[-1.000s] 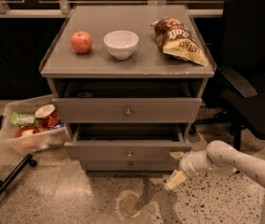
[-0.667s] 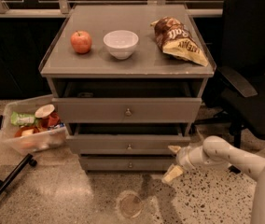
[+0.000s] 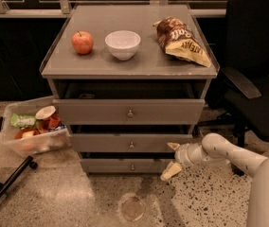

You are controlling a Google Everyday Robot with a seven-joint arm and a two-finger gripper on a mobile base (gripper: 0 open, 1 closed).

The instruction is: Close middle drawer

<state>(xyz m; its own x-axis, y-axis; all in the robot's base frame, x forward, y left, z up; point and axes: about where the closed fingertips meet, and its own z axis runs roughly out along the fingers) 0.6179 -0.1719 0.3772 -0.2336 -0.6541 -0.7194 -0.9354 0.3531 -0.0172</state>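
Observation:
The grey cabinet (image 3: 130, 65) has three drawers. The middle drawer (image 3: 101, 143) shows a flat grey front with a small round knob (image 3: 131, 145), standing only slightly out from the cabinet. My gripper (image 3: 170, 161) is low at the right end of that front, open and empty. Its upper finger (image 3: 173, 146) touches or nearly touches the front's right end, and its lower finger (image 3: 168, 172) is in front of the lowest drawer (image 3: 120, 166). The taller top drawer (image 3: 101, 111) stands pulled out.
An apple (image 3: 82, 42), a white bowl (image 3: 122, 44) and a chip bag (image 3: 182, 41) sit on the cabinet top. A clear bin of snacks (image 3: 30, 131) stands on the floor at left. A black office chair (image 3: 253, 79) is close on the right.
The middle drawer has slid inward toward the cabinet. My gripper has moved inward with it, staying at the drawer front's right end.

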